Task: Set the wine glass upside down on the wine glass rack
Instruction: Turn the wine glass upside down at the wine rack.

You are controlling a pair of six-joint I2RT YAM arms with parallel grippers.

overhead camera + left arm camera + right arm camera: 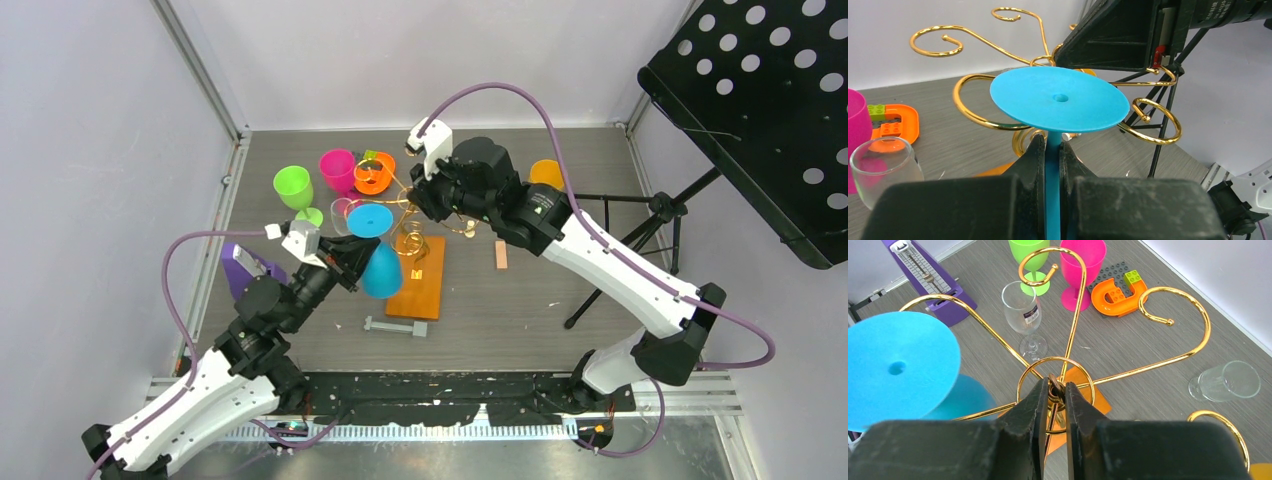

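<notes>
Left gripper (1050, 150) is clamped on the thin stem of the blue plastic wine glass (1058, 100). The stem runs straight between the jaws and the flat round foot sits just above the fingertips, so the glass is inverted. The bowl lies below the jaws, hidden in the left wrist view. In the top view it hangs by the left edge of the rack's orange base (420, 292).

Right gripper (1057, 390) has its jaws pinched onto the small knot at the top of the twisted stem of the gold wire wine glass rack (1168, 360), inside the central ring. The scrolled arms fan out ahead of and to both sides of these jaws.

The blue foot sits to the left of the right jaws, level with the arms. One gold curl passes just under the foot; contact can't be told.

Beyond the right jaws are a clear stemmed glass (1023, 305), a green plastic goblet (1032, 255) and a pink plastic goblet (1080, 260).
</notes>
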